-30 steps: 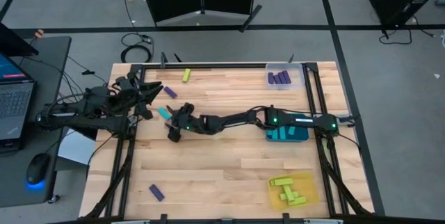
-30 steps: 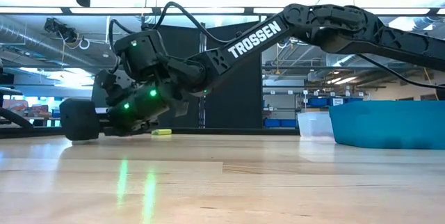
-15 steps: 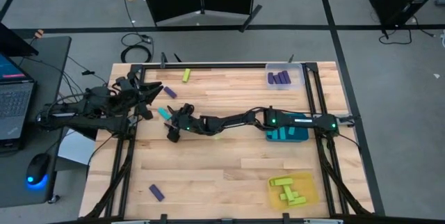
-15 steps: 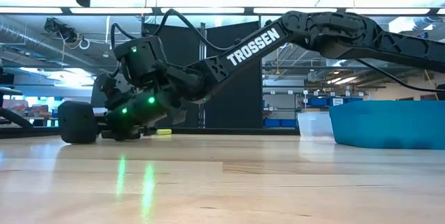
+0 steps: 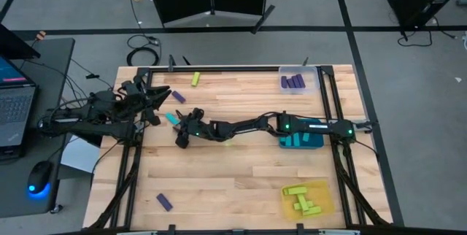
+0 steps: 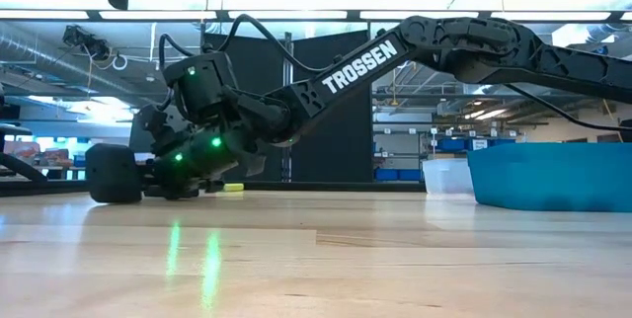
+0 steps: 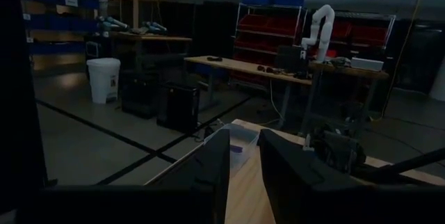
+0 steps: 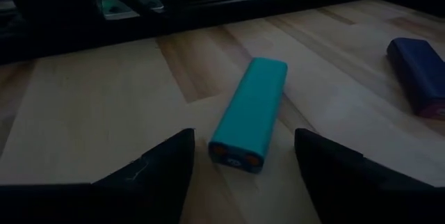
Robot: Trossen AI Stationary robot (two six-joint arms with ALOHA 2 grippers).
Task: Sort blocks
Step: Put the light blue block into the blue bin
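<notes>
1. High view: the right gripper (image 5: pixel 177 127) reaches across the table to a cyan block (image 5: pixel 173 119) near the left edge; the left gripper (image 5: pixel 157 100) waits just beyond it.
2. Low view: the right arm (image 6: pixel 346 61) is down at the tabletop.
3. Left wrist view: left fingers (image 7: pixel 215 175) narrowly apart, holding nothing.
4. Right wrist view: right fingers (image 8: pixel 163 165) spread wide, the cyan block (image 8: pixel 250 113) lying flat between them; a purple block (image 8: pixel 417 74) lies nearby.

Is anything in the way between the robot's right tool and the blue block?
Nothing visible. The right tool is open, and the cyan block lies on the bare table just ahead of its fingers. The purple block sits off to one side.
</notes>
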